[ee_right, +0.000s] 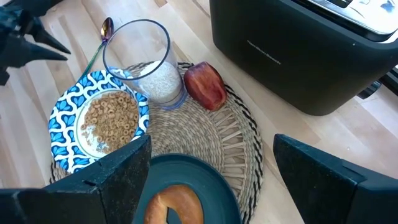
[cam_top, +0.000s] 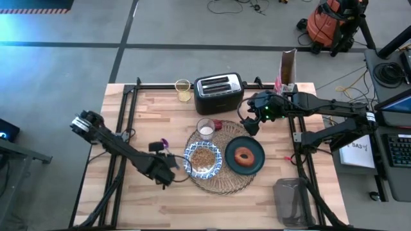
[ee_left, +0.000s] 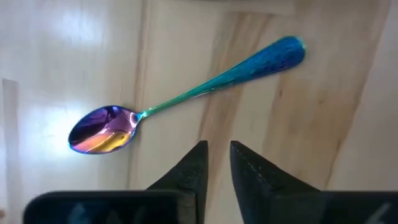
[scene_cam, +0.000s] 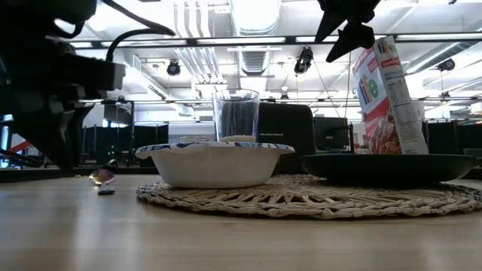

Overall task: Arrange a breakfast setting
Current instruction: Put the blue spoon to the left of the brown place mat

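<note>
The left gripper (cam_top: 166, 172), fingers nearly closed and empty, hangs left of the one woven placemat (cam_top: 226, 181) at lower middle. The right gripper (cam_top: 251, 123), wide open and empty, sits above the mat. On it: one bowl (cam_top: 203, 158), one plate (cam_top: 244, 156) with one pastry (cam_top: 243, 156), one glass (cam_top: 205, 129). One spoon (ee_left: 180, 107) lies beside the left fingers; one toaster (cam_top: 218, 92) stands behind.

A light wooden surface (cam_top: 160, 205) stands on a grey concrete floor (cam_top: 192, 25) crossed by dark seams. An orange shop vacuum (cam_top: 329, 25) sits beyond its far right corner, with loose cables (cam_top: 234, 6) nearby. Overhead run white ducts (scene_cam: 197, 45) and bright strip lights (scene_cam: 252, 11).
</note>
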Controlling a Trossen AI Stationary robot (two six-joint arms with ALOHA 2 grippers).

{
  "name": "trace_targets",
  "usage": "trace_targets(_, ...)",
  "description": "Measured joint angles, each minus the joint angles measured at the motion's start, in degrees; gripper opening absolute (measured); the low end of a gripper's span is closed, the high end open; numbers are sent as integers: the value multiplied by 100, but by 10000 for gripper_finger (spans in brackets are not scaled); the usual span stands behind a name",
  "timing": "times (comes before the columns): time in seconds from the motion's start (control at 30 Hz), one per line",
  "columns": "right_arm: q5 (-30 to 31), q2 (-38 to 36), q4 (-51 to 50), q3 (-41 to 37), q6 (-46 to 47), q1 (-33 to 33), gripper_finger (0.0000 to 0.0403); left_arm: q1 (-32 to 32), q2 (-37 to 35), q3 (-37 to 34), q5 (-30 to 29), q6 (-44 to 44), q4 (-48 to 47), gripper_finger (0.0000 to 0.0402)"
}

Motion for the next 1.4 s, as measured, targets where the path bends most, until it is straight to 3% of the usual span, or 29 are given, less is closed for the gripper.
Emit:
trace_targets(0.27,0,0,0,0,0,0,325,523,-801,-1175,128,202,1097,16)
trace_targets(0.63,0,0,5,0,0,0,325,1460,-1773,-2044,147,213,1267,0)
trace_targets(0.93,0,0,5,0,0,0,325,2155,-1678,-2224,173,641,1798,0)
trace_targets(1.4,0,0,22,0,-2,-1,325,2293,-1222,-1903,559,1205,2712,0)
